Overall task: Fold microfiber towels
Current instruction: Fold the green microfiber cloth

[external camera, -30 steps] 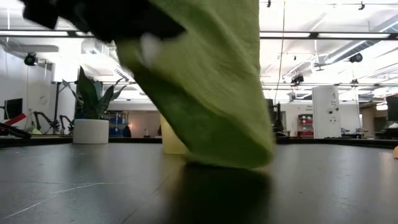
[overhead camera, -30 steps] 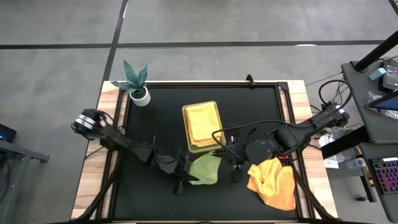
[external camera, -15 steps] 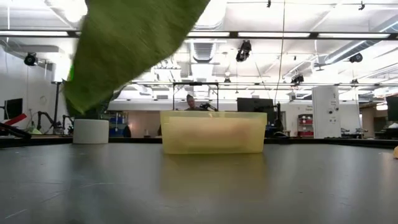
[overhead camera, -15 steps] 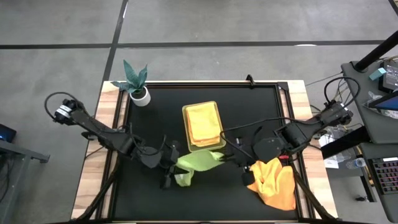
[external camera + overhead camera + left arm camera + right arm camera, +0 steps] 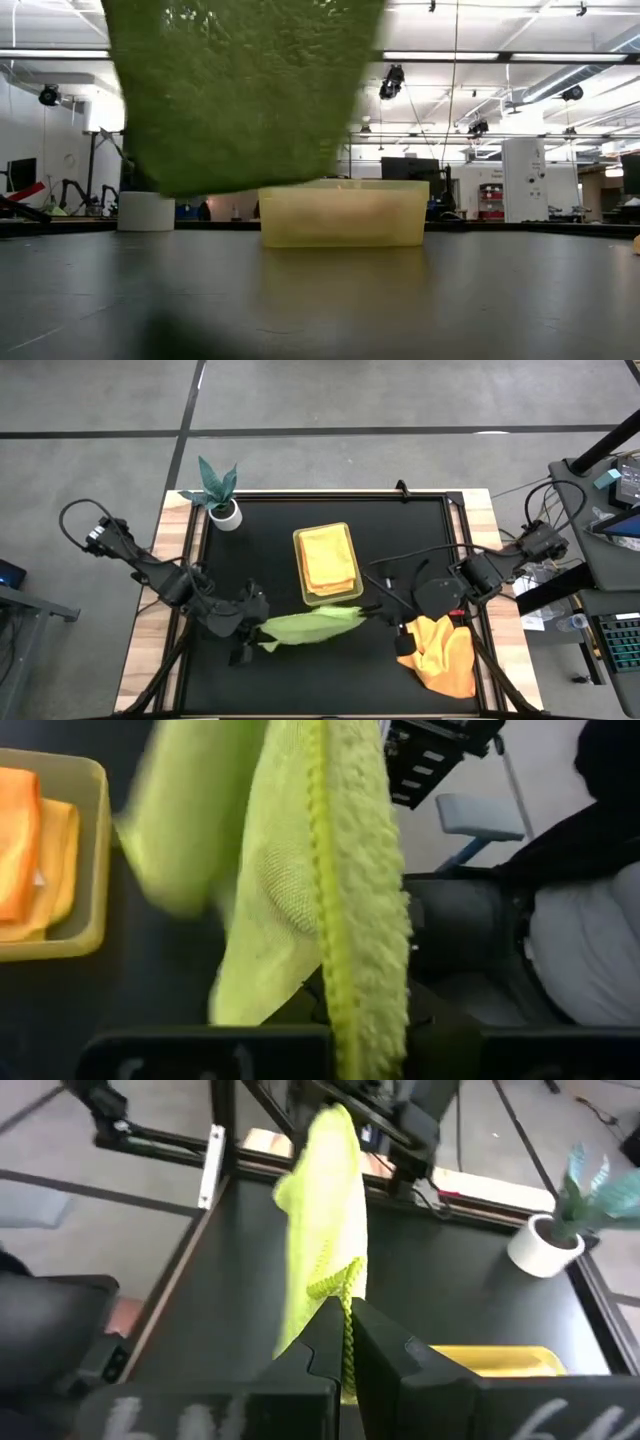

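Apparently unlabelled green towel [image 5: 308, 625] stretched between clenched left gripper [image 5: 252, 642] and right gripper [image 5: 368, 612].

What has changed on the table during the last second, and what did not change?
The left gripper and the right gripper, both shut on the fuzzy light green microfiber towel, moved apart, the left one outward to its own side. The towel, bunched a second ago, is now stretched between them, above the black table. The yellow-green plastic tray, the heap of orange towels and the small potted plant stayed in place.
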{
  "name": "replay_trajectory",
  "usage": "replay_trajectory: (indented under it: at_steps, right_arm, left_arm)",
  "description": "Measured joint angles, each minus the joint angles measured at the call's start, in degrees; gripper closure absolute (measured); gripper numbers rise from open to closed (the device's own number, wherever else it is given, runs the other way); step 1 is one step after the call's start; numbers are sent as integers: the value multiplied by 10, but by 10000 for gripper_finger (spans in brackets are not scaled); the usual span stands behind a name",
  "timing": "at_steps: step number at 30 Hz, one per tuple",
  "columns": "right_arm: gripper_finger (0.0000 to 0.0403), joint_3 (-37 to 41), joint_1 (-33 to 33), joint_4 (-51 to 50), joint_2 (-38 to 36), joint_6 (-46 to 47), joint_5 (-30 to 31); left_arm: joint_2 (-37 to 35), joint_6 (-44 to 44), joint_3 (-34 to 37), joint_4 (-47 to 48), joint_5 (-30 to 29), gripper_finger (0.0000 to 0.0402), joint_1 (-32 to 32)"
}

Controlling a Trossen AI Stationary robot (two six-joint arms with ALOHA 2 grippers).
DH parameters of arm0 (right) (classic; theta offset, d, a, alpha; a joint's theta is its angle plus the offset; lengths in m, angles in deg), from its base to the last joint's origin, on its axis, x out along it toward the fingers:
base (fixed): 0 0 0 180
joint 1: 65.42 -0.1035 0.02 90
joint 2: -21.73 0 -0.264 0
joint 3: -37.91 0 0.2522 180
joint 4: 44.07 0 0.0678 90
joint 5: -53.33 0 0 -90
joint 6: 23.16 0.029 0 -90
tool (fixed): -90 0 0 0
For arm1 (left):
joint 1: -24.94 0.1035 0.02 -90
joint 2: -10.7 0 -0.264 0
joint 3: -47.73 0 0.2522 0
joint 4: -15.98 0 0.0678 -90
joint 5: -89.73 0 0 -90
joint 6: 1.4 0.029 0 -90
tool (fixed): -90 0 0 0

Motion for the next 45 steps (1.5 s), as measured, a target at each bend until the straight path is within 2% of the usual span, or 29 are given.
replay_trajectory:
  at_steps: [10,17,26,30,34,37,41,45]
  right_arm:
    - [394,0,0,-9,17,-3,4]
    - [394,0,27,16,36,-49,4]
    - [394,0,95,112,101,-168,24]
    - [394,0,113,157,112,-222,25]
    - [394,0,116,153,117,-207,2]
    - [394,2,109,119,126,-165,-39]
    - [394,13,87,81,147,-104,-92]
    - [394,31,54,81,173,-65,-107]
  left_arm:
    - [-4,-30,4,23,63,402,-9]
    - [-15,-79,-31,254,68,401,0]
    - [-43,-110,-83,424,47,401,3]
    - [-42,-152,-95,496,28,401,2]
    - [-23,-148,-90,482,18,401,-14]
    - [7,-135,-90,459,20,401,-35]
    - [55,-129,-90,399,37,401,-73]
    - [114,-132,-90,330,44,401,-106]
